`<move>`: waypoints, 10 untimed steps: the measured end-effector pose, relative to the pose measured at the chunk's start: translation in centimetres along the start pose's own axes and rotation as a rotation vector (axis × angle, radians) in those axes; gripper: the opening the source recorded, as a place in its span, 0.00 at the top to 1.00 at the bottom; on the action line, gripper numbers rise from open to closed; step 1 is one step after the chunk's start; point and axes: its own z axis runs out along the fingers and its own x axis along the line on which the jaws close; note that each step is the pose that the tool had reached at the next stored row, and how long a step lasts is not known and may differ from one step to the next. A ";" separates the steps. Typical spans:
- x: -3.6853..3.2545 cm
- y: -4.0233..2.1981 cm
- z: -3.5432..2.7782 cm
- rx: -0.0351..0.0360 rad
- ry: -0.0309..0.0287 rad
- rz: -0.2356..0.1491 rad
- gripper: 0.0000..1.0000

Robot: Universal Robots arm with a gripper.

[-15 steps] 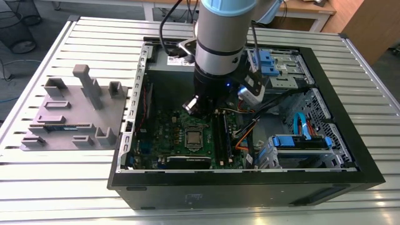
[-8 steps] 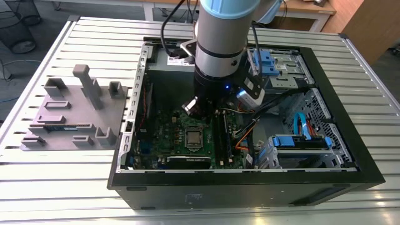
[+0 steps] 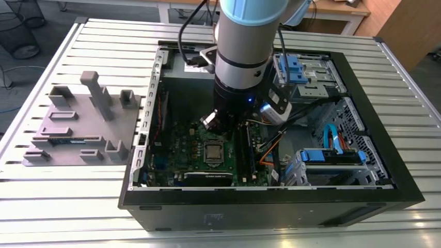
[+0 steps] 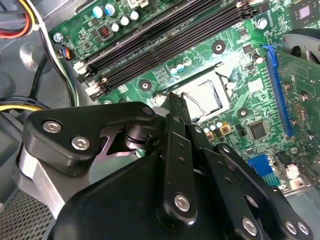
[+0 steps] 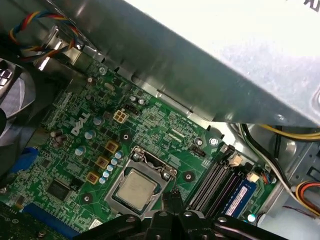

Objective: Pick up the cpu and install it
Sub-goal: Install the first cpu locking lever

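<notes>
One arm (image 3: 240, 57), one gripper (image 5: 172, 197), hanging inside the open case (image 3: 386, 170) over the motherboard (image 3: 196, 137). Fingers are pressed together, nothing between them; in the first wrist view their tips sit just beside the socket's edge, apart from it. One cpu (image 5: 136, 190): silver top, lying flat in the socket (image 5: 142, 162) on the board, frame around it. In the exterior view the cpu (image 3: 214, 151) sits just below the gripper body. In the second wrist view the linkage covers part of the socket (image 4: 204, 96), so the chip surface there is hard to make out. Four memory slots (image 4: 170, 42); one blue-labelled stick (image 5: 241, 192) seated, partly cut off. One grey fixture tray (image 3: 79, 124) on the table (image 3: 69, 196) at the exterior view's left, several raised blocks, contents unclear. Cable bundles run at the case edge.
</notes>
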 end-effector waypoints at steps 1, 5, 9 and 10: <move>0.02 -0.04 0.06 0.0004 0.0002 0.004 0.89; 0.10 -0.16 0.31 0.0018 0.0008 0.023 0.89; 0.17 -0.25 0.50 0.0029 0.0016 0.038 0.89; 0.18 -0.26 0.54 0.0033 0.0017 0.041 0.89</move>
